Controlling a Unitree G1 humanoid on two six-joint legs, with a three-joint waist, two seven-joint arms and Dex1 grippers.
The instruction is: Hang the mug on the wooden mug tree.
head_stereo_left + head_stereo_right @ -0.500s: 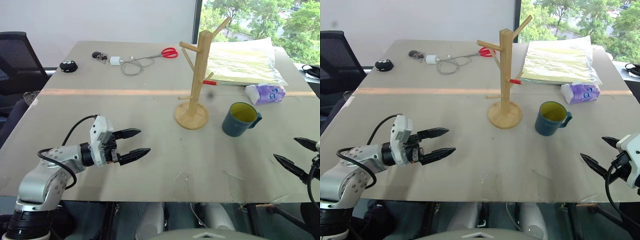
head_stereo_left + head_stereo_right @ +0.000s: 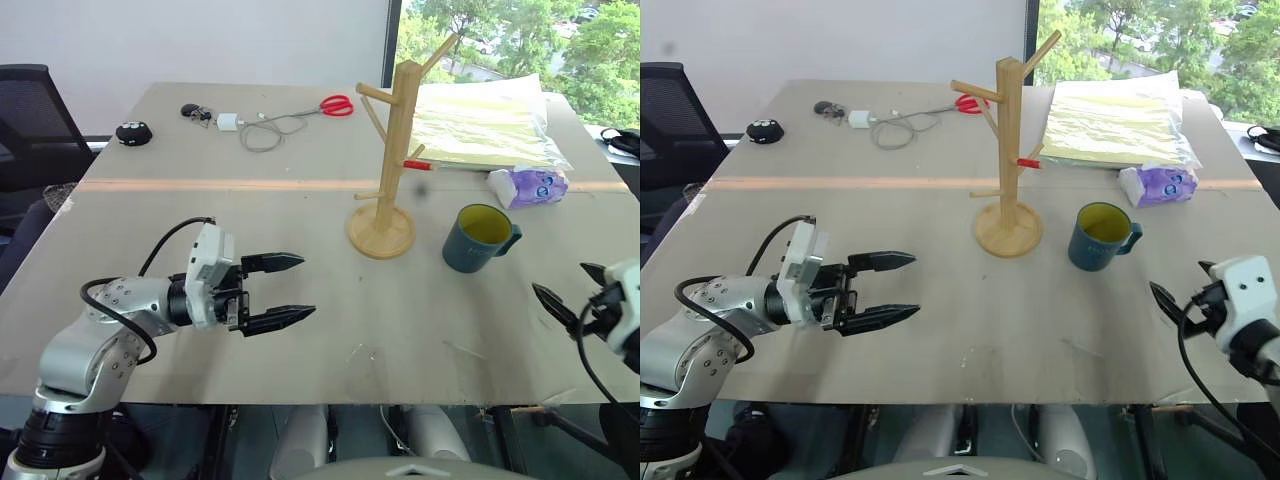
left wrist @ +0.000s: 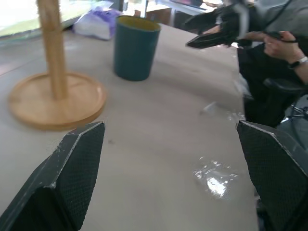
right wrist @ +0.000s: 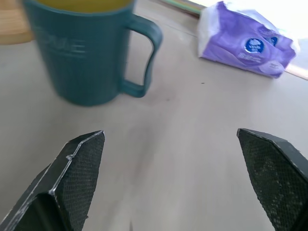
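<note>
Right hand (image 2: 1185, 300) has crept toward the mug (image 2: 478, 238), fingers wide, empty; handle probably faces it. Left hand (image 2: 285, 290) farther, also wide.

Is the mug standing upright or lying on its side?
Upright. The mug stands on the table with its yellow opening facing up, handle to the side, beside the wooden mug tree.

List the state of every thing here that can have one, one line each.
mug: upright on the table, empty, handle free, not hung.
wooden mug tree: upright, pegs bare.
left gripper: open, holding nothing.
right gripper: open, holding nothing, short of the mug.
scissors: lying flat, blades shut.
tissue pack: lying on the table.
</note>
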